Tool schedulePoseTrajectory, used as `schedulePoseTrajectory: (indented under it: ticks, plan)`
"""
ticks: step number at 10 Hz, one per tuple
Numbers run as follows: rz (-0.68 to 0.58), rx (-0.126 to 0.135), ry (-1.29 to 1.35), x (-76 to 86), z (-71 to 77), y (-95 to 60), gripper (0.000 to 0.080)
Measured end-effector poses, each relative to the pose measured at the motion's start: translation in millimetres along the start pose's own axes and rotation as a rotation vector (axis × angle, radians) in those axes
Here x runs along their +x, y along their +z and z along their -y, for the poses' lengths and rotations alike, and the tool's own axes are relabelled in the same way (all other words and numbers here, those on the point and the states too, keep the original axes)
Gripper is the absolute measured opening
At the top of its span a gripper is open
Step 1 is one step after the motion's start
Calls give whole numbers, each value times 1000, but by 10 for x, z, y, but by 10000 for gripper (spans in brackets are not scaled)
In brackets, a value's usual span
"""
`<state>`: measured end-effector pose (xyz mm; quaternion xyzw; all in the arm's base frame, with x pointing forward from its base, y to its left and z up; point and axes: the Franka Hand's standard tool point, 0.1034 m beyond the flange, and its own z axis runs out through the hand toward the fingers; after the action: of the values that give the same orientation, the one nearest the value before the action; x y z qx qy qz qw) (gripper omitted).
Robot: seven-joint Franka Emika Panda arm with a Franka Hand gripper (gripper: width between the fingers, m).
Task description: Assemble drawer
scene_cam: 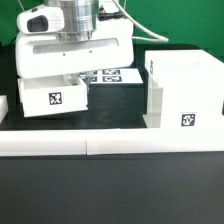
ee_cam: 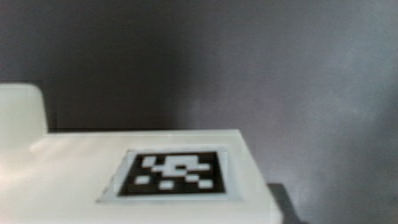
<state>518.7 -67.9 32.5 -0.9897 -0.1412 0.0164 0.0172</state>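
**Drawer build: arm holding the small tray, housing off on its own**

The drawer is in separate pieces on the black table point(scene_cam: 110, 195). The big boxy housing point(scene_cam: 185, 80) stands upright, and its square tag point(scene_cam: 187, 120) is low on the face toward the camera. I'll place everything else relative to it.

One small tray point(scene_cam: 30, 100) is held up to the exterior view's left of the housing. There's a clear gap of table between them, so they're not touching. The tray tag point(scene_cam: 55, 98) faces the camera too.

The marker board point(scene_cam: 112, 75) lies flat behind that gap, a bit further back than the housing's front face. The long low border wall point(scene_cam: 120, 145) runs across in front of the housing, just beside its base.

Out past the tray, on the far side from the housing, a sliver of another white piece point(scene_cam: 4, 106) pokes in at the picture's edge. Too little of it shows to say what it is.

The gripper point(scene_cam: 68, 72) hangs right above the tray, well to the exterior view's left of the housing. Its wide white body blocks part of the fingers in the exterior view. I can't tell how far apart the jaws are, but they have hold of the tray.

The wrist view doesn't help much. It's blurry and shows a flat white surface point(ee_cam: 71, 160) with a square printed tag point(ee_cam: 175, 172) against a dark background. No fingers are clearly visible, and I can't say for sure which part that surface belongs to.
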Motion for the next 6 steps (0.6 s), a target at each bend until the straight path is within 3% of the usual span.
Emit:
schedulePoseTrajectory:
  ticks: [4,6]
  plan:
    - [33,-34,-400,124,69,44,42]
    - [42,-38,-495,207,121,53,42]
